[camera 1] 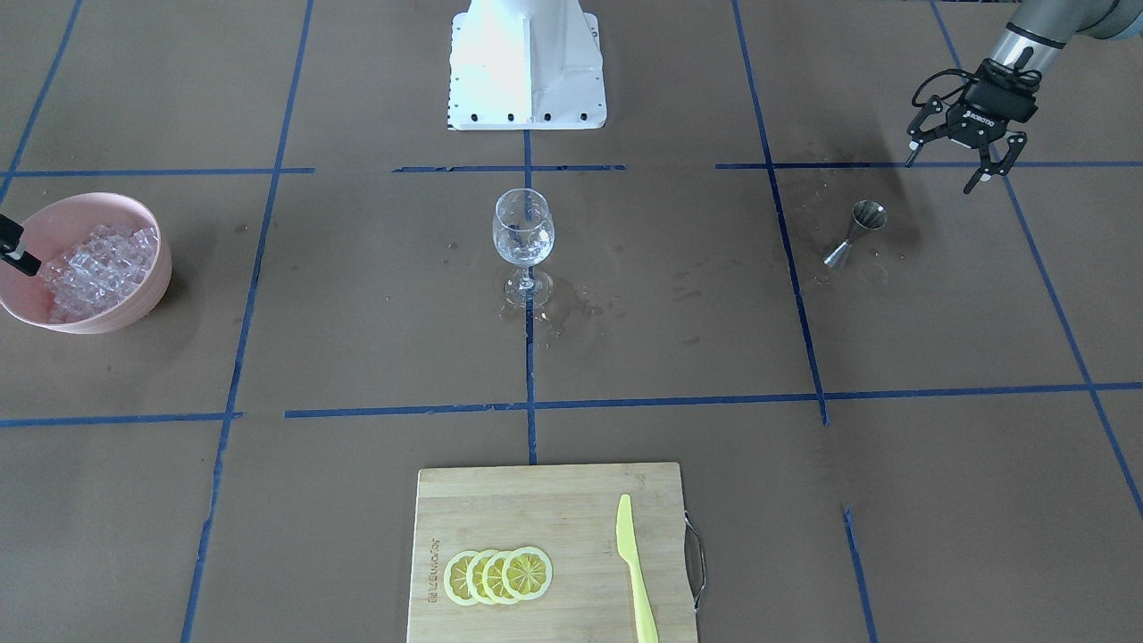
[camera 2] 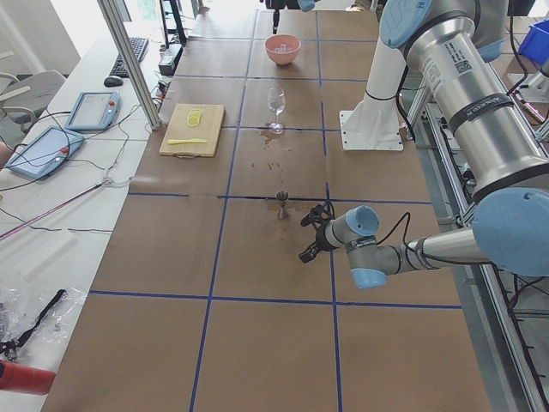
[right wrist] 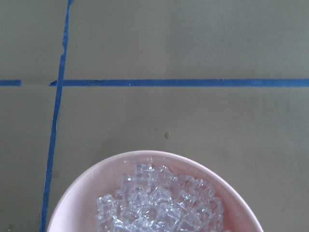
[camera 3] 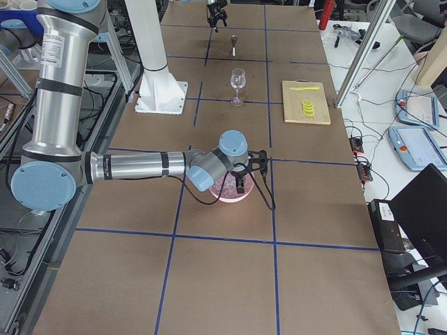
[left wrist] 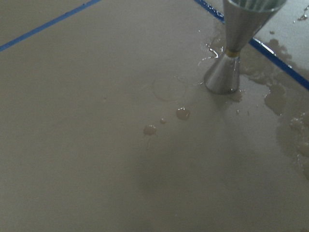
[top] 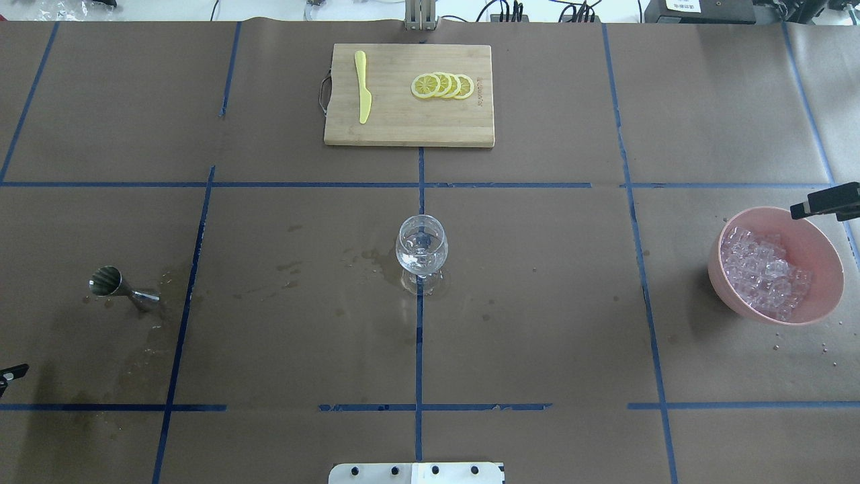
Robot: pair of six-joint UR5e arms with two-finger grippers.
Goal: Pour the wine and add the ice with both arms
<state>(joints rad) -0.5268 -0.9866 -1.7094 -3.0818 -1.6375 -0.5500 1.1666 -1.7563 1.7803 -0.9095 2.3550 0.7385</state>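
Observation:
A clear wine glass [camera 1: 523, 237] stands upright at the table's middle, also in the overhead view [top: 421, 252]; any wine in it is barely visible. A steel jigger [camera 1: 857, 232] stands upright, close in the left wrist view [left wrist: 231, 53]. My left gripper [camera 1: 951, 174] hangs open and empty above the table, behind the jigger. A pink bowl [camera 1: 154, 284] holds a heap of clear ice [camera 1: 98, 263], seen too in the right wrist view [right wrist: 159, 203]. My right gripper [top: 823, 202] hovers over the bowl's rim; only one finger shows, and the jaws look apart and empty.
Wet patches lie around the glass foot [camera 1: 563, 308] and by the jigger [left wrist: 289, 130]. A wooden cutting board [camera 1: 536, 500] holds lemon slices [camera 1: 500, 576] and a yellow knife [camera 1: 634, 572]. The white robot base [camera 1: 527, 62] stands behind the glass.

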